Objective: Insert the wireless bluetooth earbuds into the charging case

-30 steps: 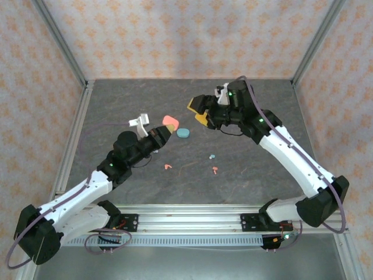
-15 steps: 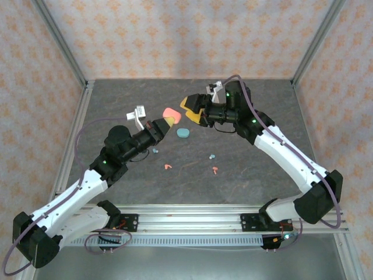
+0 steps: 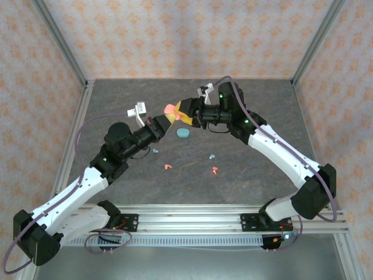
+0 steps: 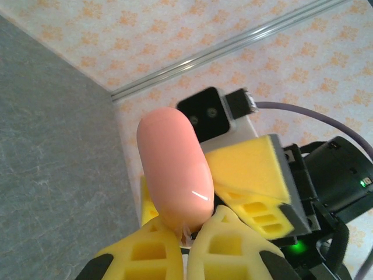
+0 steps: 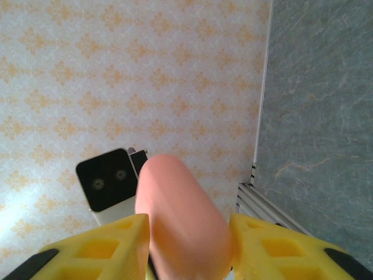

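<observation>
- In the last second the left gripper (image 3: pixel 164 121) lifted the salmon-pink case (image 3: pixel 171 108) away from the teal case (image 3: pixel 183 132), and the right gripper (image 3: pixel 185 111) came to meet it.
- The left jaws pinch the end of the glossy, rounded case. The right's ribbed yellow fingers (image 5: pixel 99 245) flank it, but I cannot tell if they grip.
- Four tiny earbuds (image 3: pixel 168 167) lie on the grey marbled table (image 3: pixel 245 184) below both.

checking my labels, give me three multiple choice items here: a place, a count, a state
1. Where is the teal case? a) on the table b) held in the air c) on a shelf
2. How many earbuds lie on the table? a) two b) four c) six
3. The left gripper is a) open, empty b) shut on the pink case c) shut on an earbud
Answers: 1a, it lies on the grey surface; 2b, two pink and two teal lie loose; 3b, it clamps the case's lower end.
</observation>
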Robot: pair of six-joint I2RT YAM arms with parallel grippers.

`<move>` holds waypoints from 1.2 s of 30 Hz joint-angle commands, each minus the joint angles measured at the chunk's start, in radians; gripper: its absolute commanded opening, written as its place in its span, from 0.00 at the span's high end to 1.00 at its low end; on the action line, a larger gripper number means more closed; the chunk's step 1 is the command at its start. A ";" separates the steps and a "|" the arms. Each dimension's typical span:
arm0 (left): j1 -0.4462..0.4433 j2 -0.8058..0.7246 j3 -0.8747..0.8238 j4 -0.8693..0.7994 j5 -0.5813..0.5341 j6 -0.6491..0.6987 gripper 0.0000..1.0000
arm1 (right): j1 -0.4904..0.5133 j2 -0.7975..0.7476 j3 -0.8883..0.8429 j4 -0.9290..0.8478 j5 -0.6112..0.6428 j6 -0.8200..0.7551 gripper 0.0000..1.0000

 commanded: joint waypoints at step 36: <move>0.030 -0.310 0.200 -0.675 -0.005 0.837 0.27 | -0.003 0.016 0.333 -0.584 -0.020 -0.942 0.88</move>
